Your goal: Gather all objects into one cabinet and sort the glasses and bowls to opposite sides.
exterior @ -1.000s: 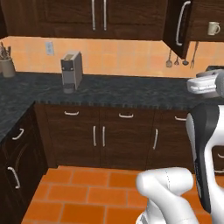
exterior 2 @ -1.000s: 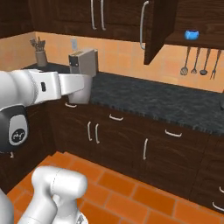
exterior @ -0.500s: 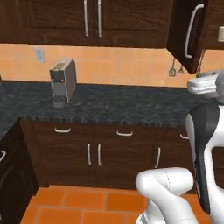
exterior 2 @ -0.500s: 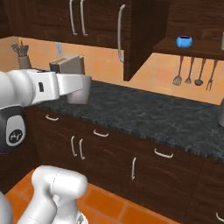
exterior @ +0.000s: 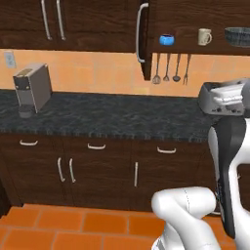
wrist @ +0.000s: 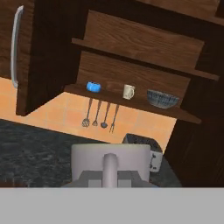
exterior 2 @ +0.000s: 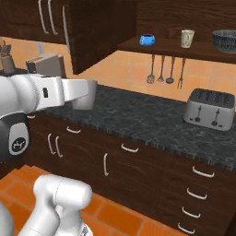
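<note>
The robot's claw (wrist: 110, 175) is clamped on a plain grey handled cup (wrist: 111, 158), carrying it over the floor, short of the dark speckled stone bench (exterior 2: 152, 120). In the open dark brown wooden wall cabinet (wrist: 131, 70), the small glossy blue bowl (wrist: 92, 87), the cream mug (wrist: 128, 91) and the wide dark grey ribbed bowl (wrist: 162, 99) are standing on the lowest shelf. To do this well, I think the arm should be lifting the cup upright and setting it just beside the mug, away from the bowls.

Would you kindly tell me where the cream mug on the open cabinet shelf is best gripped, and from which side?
Grip the cream mug across its round body, coming in through the open front of the dark brown wooden cabinet: the mug stands upright with free room on both sides.
</note>
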You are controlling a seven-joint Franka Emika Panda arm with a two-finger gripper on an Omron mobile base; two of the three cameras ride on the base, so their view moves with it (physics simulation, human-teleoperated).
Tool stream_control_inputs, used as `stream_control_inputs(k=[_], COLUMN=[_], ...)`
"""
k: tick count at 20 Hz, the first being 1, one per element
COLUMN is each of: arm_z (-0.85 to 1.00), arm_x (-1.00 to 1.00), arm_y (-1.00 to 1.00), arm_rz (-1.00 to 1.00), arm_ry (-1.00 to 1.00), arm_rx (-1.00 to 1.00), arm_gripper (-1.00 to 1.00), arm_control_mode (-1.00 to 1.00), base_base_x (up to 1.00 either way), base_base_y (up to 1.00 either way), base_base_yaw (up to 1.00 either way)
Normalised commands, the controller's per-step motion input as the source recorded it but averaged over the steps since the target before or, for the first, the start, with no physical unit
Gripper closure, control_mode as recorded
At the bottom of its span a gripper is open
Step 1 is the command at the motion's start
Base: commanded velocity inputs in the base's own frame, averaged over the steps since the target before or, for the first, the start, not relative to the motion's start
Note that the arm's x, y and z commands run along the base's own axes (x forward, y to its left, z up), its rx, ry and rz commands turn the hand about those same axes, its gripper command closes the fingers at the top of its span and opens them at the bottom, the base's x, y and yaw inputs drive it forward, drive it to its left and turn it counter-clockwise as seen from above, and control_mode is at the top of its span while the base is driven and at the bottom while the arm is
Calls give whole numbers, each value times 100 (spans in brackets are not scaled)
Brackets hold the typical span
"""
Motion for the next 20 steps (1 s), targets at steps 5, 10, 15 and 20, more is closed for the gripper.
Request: stream_control_inputs(k=[5,10,15,20], arm_z=[0,0,0,0], arm_x=[0,0,0,0], arm_y=[0,0,0,0], arm_rz=[0,0,0,0], arm_ry=[0,0,0,0], arm_rx=[0,0,0,0], arm_gripper=[100,100,100,100], arm_control_mode=[100,100,100,100], base_base_x=[95,100,100,94], base_base_y=[-60,-32,-35,-25], base_base_yaw=[0,0,0,0])
